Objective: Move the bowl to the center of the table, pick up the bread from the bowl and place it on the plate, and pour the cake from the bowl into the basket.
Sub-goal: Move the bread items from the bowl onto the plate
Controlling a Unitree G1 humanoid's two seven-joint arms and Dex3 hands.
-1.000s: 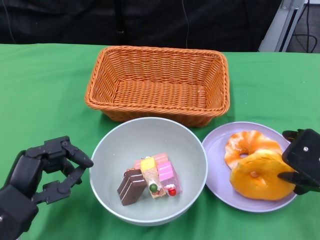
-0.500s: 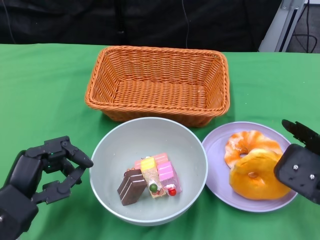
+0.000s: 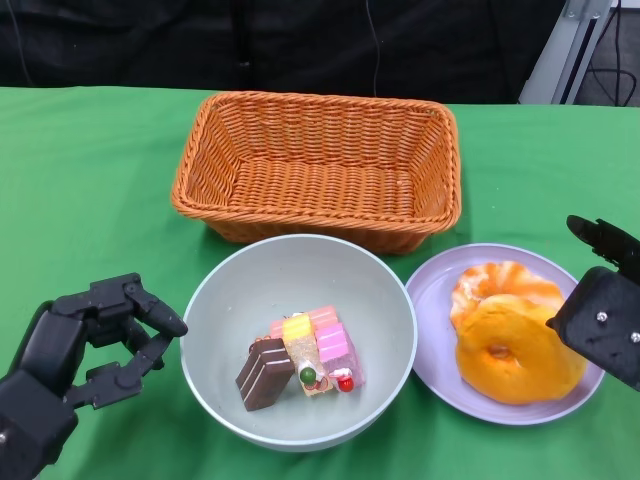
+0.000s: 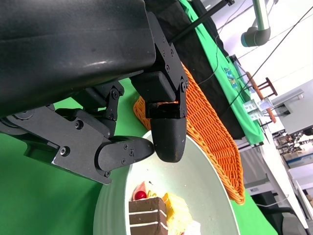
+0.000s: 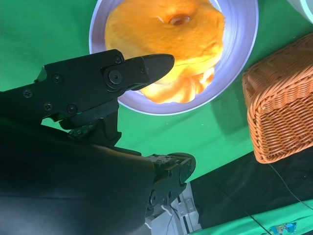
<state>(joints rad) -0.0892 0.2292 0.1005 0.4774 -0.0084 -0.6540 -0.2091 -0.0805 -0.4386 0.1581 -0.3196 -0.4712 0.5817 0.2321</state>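
Taking the bowl (image 3: 298, 340) as the marker, the left hand (image 3: 75, 350) waits on the green cloth just to its left, fingers curled into a loose hook with nothing between them and clear of the rim; it looks the same as it did a second ago, and the left wrist view shows those fingertips poised right beside the bowl's wall. The bowl itself sits in front of the basket (image 3: 317, 165), its far rim close under the basket's near wall, and it hasn't shifted. Inside it lie only the cake pieces (image 3: 300, 360), a brown layered slice and a pink-and-yellow one leaning together toward the near side. Just right of the bowl is the plate (image 3: 432, 300), and here is the change: the bread (image 3: 518, 350), an orange ring, now rests on the plate on its own, overlapping a second glazed ring behind it, whereas a second ago the right hand's fingers were wrapped on its right edge. The right hand (image 3: 608, 305) has let go and pulled back to the far right of the plate, fingers spread and empty, one fingertip in the right wrist view hovering above the bread without touching. To my eye the bread step is finished, and what's left is lifting the bowl and tipping the cake into the basket, which the waiting left hand seems placed for.
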